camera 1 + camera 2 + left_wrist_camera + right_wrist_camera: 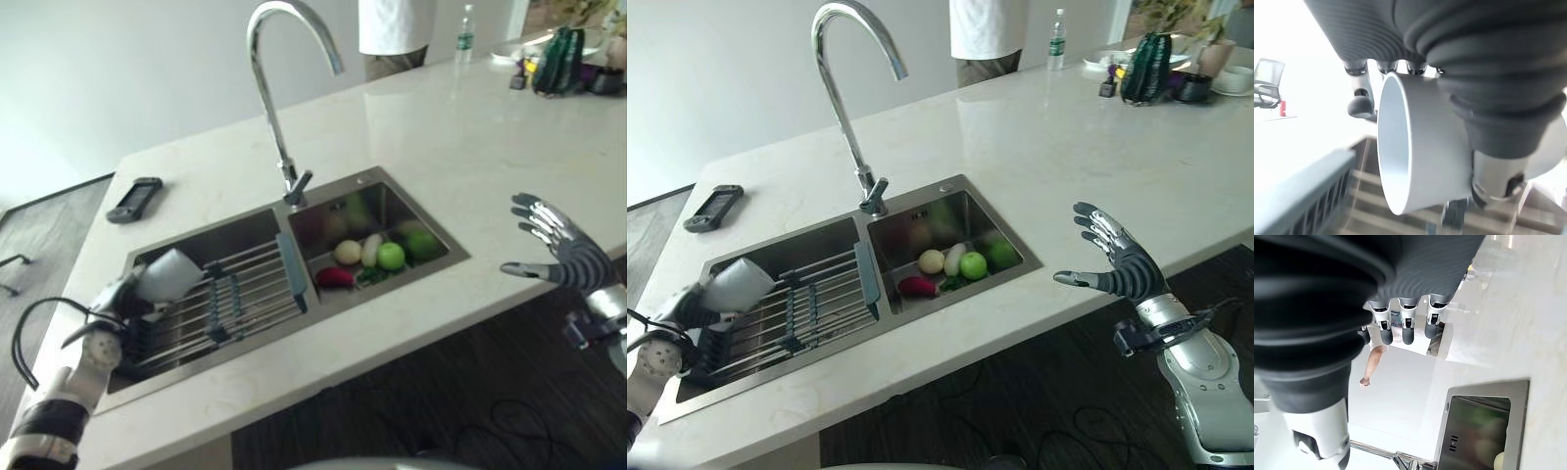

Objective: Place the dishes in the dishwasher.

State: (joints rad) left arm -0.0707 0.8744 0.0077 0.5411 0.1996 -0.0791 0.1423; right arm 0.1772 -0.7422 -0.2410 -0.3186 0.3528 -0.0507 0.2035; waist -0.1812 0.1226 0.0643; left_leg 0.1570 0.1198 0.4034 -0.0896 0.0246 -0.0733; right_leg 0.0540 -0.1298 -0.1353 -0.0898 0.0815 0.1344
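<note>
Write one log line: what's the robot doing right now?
left hand: holds white cup over sink rack | right hand: open, idle above counter | fruit: in right basin

Pale stone countertop across most of the frame, running to the upper right. Steel double sink set into it at centre, tall curved faucet rising behind the divider. Plain white wall at upper left. Dark wood floor at left edge and along the bottom right. Person in white top standing at top centre behind the counter. Black office chair beyond.
</note>
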